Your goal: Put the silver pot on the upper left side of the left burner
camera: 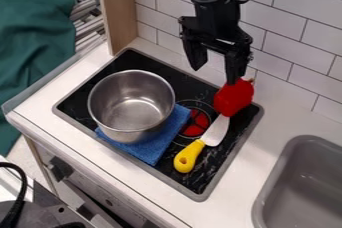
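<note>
With the black stove top [137, 61] as the clock and 12 at the top of the view, the silver pot [131, 103] sits at about 10 o'clock. Its floor shows as bare metal, with soft rings of light on it (rather like a polished drum). At 4 o'clock, beyond the stove, the grey sink [291, 159] shows its own plain grey inside.

The pot is round, upright and deep-walled, with a thin, shiny rim and a darker, brushed look down the inner wall. It stands partly on a folded blue cloth [155, 144], which sticks out from under it between the pot's 3 and 7 o'clock.

The gripper [214, 74] hangs near 1 o'clock, its jaws apart and nothing between them, one tip right by a red toy [234, 97] at 2 o'clock. From there a knife with a yellow handle [189, 156] slants down to 5 o'clock, passing the red-marked burner [194, 123] at 3.
</note>
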`<control>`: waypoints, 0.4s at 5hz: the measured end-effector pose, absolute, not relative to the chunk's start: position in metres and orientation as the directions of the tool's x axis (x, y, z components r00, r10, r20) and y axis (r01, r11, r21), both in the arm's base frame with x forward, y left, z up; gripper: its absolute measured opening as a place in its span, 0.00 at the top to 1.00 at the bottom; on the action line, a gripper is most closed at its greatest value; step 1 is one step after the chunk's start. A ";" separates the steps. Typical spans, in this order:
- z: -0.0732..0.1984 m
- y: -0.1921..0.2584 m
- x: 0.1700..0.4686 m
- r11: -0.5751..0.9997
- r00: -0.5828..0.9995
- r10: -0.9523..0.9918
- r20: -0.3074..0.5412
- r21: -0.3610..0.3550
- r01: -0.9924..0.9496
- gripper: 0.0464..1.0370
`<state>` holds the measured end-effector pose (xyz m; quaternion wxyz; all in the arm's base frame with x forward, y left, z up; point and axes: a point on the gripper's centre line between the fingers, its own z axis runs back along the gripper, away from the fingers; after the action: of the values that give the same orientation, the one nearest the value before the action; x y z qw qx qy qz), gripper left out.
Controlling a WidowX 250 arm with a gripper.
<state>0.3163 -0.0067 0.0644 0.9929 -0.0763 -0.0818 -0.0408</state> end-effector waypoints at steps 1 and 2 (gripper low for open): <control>0.053 -0.007 0.312 0.984 0.989 -0.071 0.133 -0.156 0.091 0.03; 0.045 0.014 0.310 0.981 0.991 -0.025 0.131 -0.189 0.050 0.03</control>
<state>0.3097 0.0140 0.0453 0.9931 -0.0966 -0.0643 -0.0187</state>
